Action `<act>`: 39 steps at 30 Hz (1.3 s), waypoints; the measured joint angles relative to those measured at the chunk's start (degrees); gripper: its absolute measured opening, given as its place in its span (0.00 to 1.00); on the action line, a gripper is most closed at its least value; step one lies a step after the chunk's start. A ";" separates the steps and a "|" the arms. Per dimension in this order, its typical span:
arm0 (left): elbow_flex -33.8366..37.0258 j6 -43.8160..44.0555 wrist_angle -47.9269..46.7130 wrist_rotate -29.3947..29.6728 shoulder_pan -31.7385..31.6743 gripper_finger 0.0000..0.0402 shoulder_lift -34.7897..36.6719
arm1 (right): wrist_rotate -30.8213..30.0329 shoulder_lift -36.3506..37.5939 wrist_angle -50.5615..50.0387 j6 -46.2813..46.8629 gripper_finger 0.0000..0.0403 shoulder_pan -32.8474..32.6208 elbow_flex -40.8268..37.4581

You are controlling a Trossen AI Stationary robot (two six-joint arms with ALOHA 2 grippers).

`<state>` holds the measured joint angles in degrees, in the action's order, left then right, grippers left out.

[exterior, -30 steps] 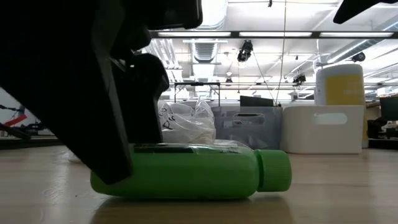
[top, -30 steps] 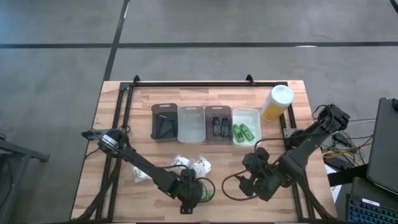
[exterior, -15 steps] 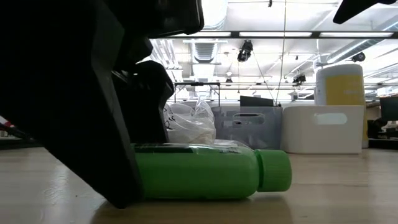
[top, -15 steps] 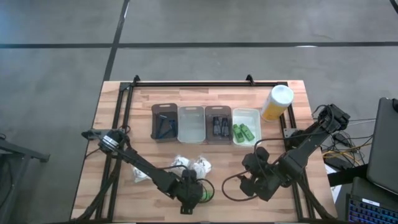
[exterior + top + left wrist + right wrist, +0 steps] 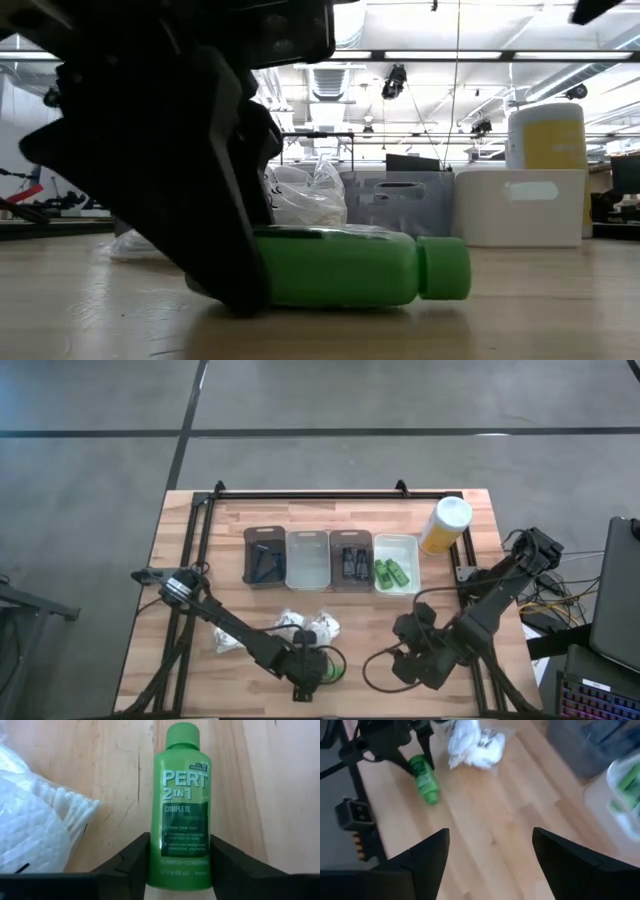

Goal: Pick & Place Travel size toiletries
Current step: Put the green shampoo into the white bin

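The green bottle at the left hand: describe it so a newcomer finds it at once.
Start at the row of four trays on the wooden table, then come to the near edge on the left arm's side. A green bottle lies on its side between the left hand's fingers, beside white wrapped bundles. It alone reads PERT 2 in 1 outside the trays.

One camera looks straight down on the whole bench. Another sits at bench-top level, close in front of the green bottle. Each wrist camera looks past its own fingers; both also see that bottle.
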<state>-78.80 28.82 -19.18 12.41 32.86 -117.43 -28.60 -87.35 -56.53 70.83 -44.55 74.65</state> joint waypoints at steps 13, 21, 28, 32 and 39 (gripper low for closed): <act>-4.45 -0.21 0.16 10.74 0.18 0.43 5.49 | -5.66 0.02 13.46 24.47 0.64 -6.52 -4.59; -6.34 -1.03 1.13 30.01 0.17 0.43 9.27 | -16.10 0.02 32.74 25.75 0.72 -5.61 -10.25; -7.91 -1.99 3.57 36.54 -0.74 0.43 9.35 | -20.66 0.04 42.77 18.85 0.82 -3.05 -11.94; -8.16 -2.25 5.66 37.15 -1.34 0.43 9.35 | -23.61 0.06 45.55 15.38 0.86 -1.04 -12.21; -8.16 -2.19 5.59 38.32 -1.49 0.43 9.27 | -22.29 0.06 45.80 16.14 0.83 2.58 -12.17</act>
<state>-86.96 26.63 -13.59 50.73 31.38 -108.16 -50.88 -87.30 -10.73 86.98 -41.97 62.48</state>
